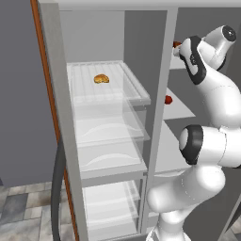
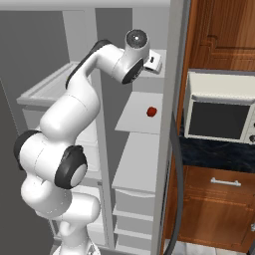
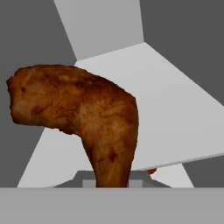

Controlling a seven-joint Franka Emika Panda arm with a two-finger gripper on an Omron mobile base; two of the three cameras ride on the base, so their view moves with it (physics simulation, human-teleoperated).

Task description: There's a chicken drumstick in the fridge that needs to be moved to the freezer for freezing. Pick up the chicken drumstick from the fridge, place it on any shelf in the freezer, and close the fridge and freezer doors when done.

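Note:
The chicken drumstick (image 3: 83, 109), brown and roasted, looms large in the hand view. Its thin end runs down between the fingertips of my gripper (image 3: 112, 180), which is shut on it. It hangs just above the white upper fridge shelf (image 3: 175, 118). From the left base view a bit of the drumstick (image 1: 177, 44) shows by my hand, inside the right compartment near the top. In the right base view my hand (image 2: 155, 61) reaches into that compartment above the upper shelf. The freezer (image 1: 106, 99) is the left compartment, with clear shelves and drawers, and its door stands open.
A golden bread-like item (image 1: 101, 78) lies on the top freezer shelf. A small red fruit (image 2: 152, 111) sits on the middle fridge shelf. The divider wall (image 1: 157, 94) separates both compartments. A microwave (image 2: 219, 112) and wooden cabinets stand to the right of the fridge.

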